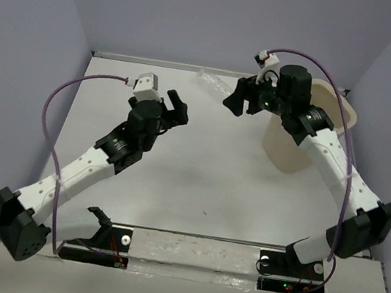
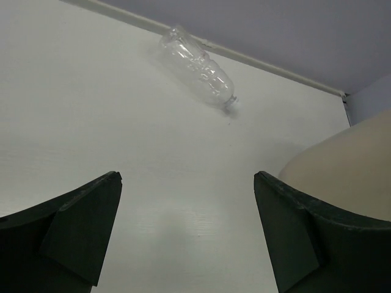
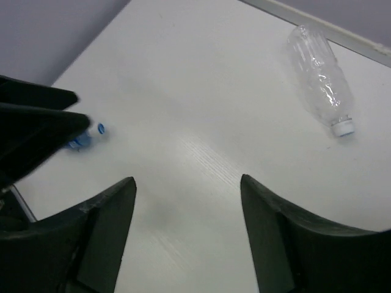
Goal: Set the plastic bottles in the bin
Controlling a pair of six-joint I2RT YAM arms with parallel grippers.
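One faint clear bottle (image 1: 211, 82), bin (image 1: 284, 152) partly behind right arm (image 1: 329, 149), both arms' jaws spread

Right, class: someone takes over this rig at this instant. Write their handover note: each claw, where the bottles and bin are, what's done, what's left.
Left claw: open, empty, above the table.
Right claw: open, empty, near the bottle.
The only bottle clearly in view is clear with a white cap. It lies on its side at the table's far edge, with neither claw touching it.
The bin stands at the far right. Its inside is hidden, so bottles already in cannot be counted.
Left to do: grasp that bottle and drop it in the bin.
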